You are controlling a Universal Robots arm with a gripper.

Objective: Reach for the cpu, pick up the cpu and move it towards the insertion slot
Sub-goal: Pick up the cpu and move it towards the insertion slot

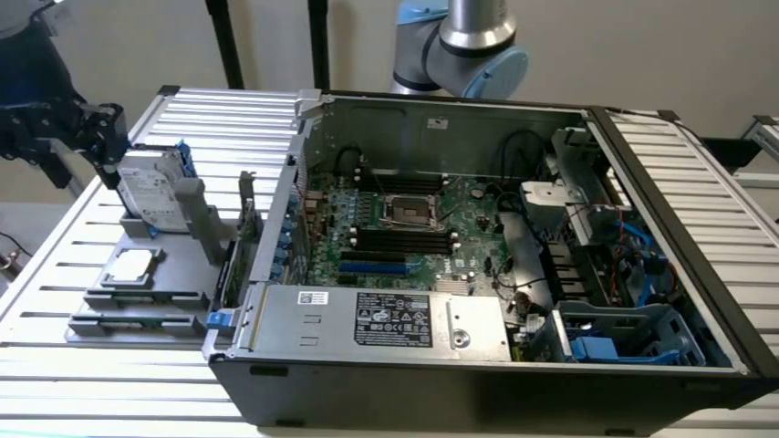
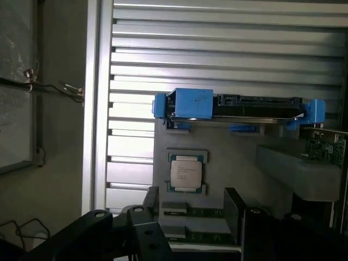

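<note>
One small chip is what everything here is arranged around. The cpu (image 1: 131, 266) lies flat, silvery top up, in a square recess of the grey tray (image 1: 182, 260) on the slatted table (image 1: 73, 383), at the exterior view's left and outside the computer case (image 1: 487, 383). The recess likely keeps it square and leaves its edges free to be taken.

Just behind it, the hard drive (image 1: 152, 192) stands upright in its blue-trimmed bracket, parked in a holder of its own and out of the way.

The gripper (image 2: 191, 202) hangs over this tray, close to the hard drive's end of it as the exterior view shows. From the wrist view, its two dark fingers (image 2: 152, 200) stand well apart with nothing between them. The chip sits untouched beyond the fingertips, roughly on the line between them, which I read as lining up for a grasp across its edges.

The insertion slot (image 1: 408, 212) waits well apart from all this, on the green board inside the case. The case lies on its side with the panel off, so the socket's shiny frame faces upward and can be reached from above. Nothing has been lifted yet, so I judge the work to be at the reach.
</note>
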